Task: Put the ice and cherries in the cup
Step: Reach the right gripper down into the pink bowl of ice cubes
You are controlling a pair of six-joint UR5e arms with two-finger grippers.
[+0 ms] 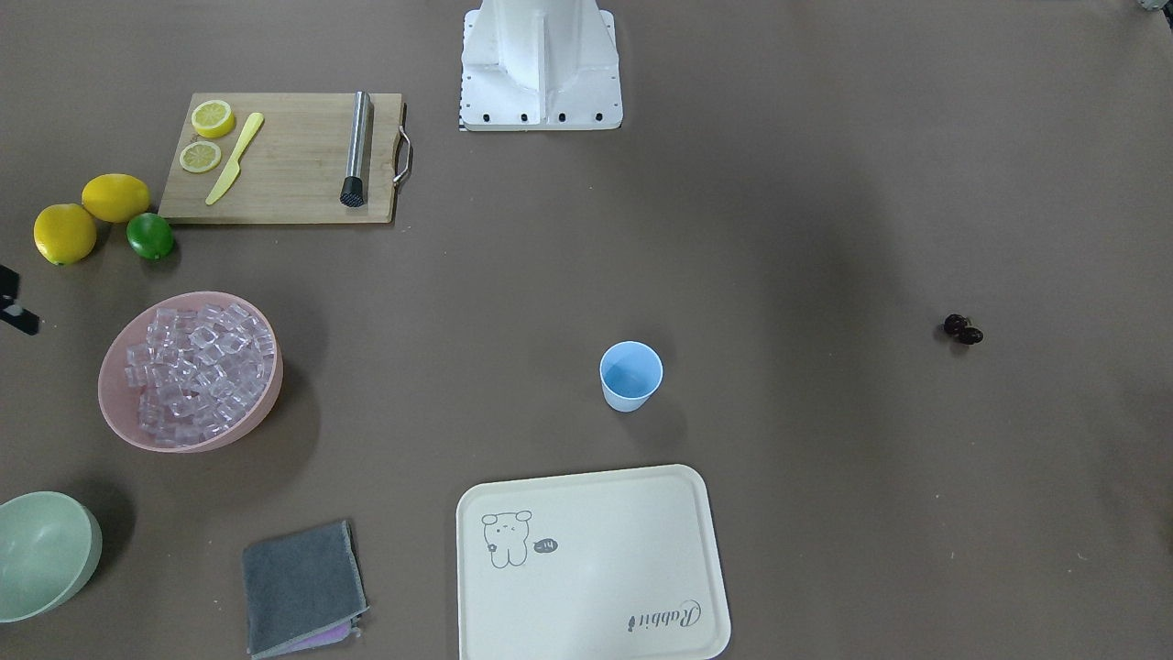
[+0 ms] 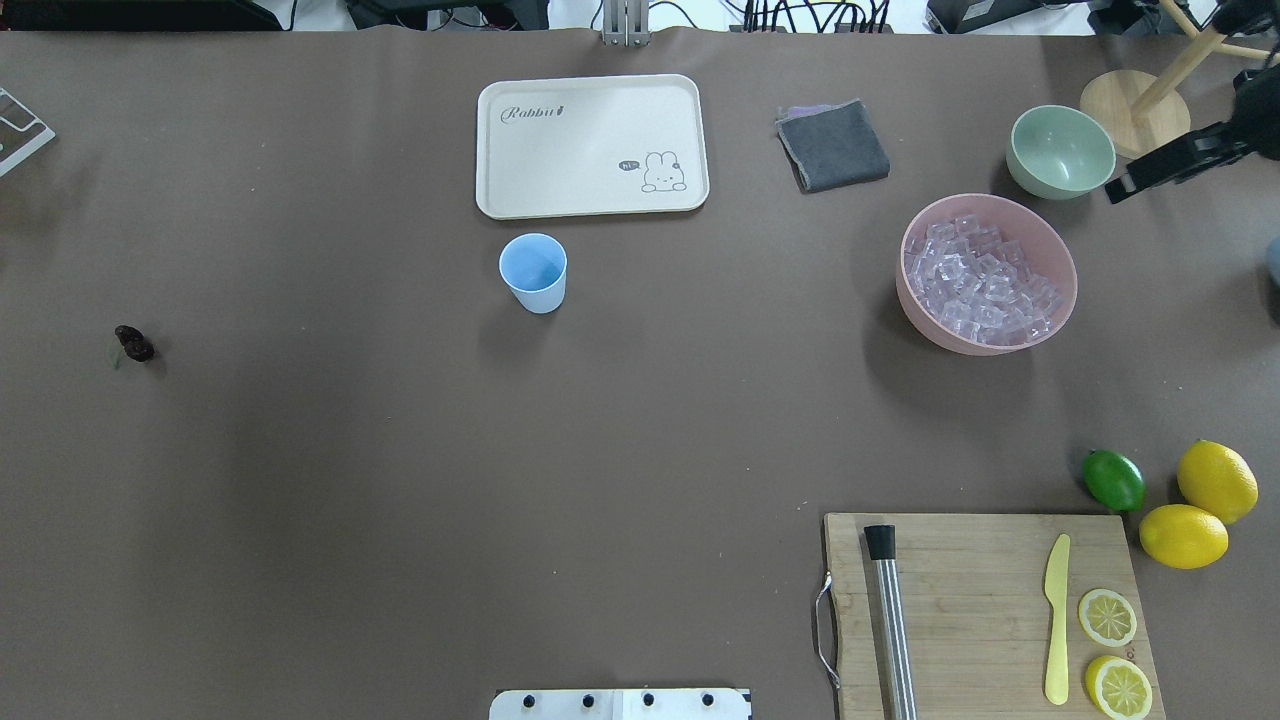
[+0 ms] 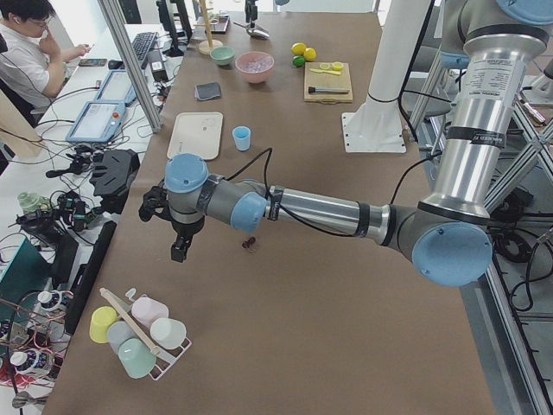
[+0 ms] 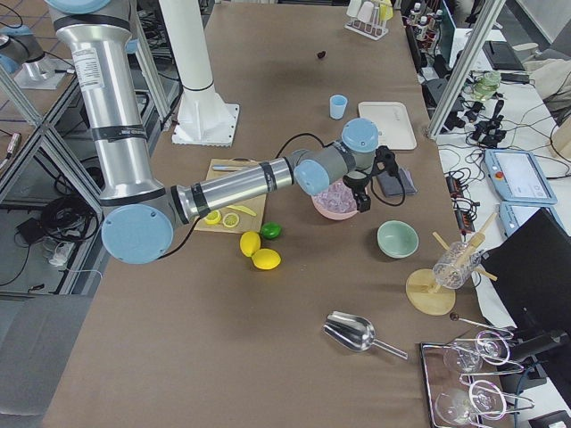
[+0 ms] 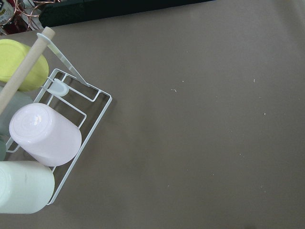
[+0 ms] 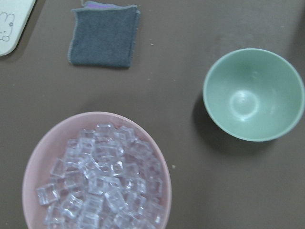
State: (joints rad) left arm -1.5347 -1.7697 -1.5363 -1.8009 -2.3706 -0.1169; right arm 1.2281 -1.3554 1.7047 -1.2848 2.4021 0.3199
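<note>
The light-blue cup [image 1: 630, 374] stands upright and empty near the table's middle, also in the overhead view [image 2: 533, 272]. The ice [image 1: 197, 367] fills a pink bowl [image 2: 1062, 275] and shows in the right wrist view [image 6: 105, 186]. The dark cherries [image 1: 963, 329] lie alone on the table, also in the overhead view [image 2: 134, 343]. My right gripper [image 2: 1125, 188] hovers above the gap between the pink bowl and a green bowl; I cannot tell whether it is open. My left gripper [image 3: 179, 249] hangs beyond the cherries [image 3: 250, 245] near the table's end; I cannot tell its state.
A cream tray [image 1: 586, 568] lies beyond the cup. A grey cloth [image 1: 302, 587] and a pale green bowl [image 1: 41, 555] lie near the pink bowl. A cutting board [image 1: 293, 165] holds lemon slices, a yellow knife and a metal muddler. Lemons and a lime [image 1: 149, 236] lie beside it. A cup rack [image 5: 43, 138] sits under my left wrist.
</note>
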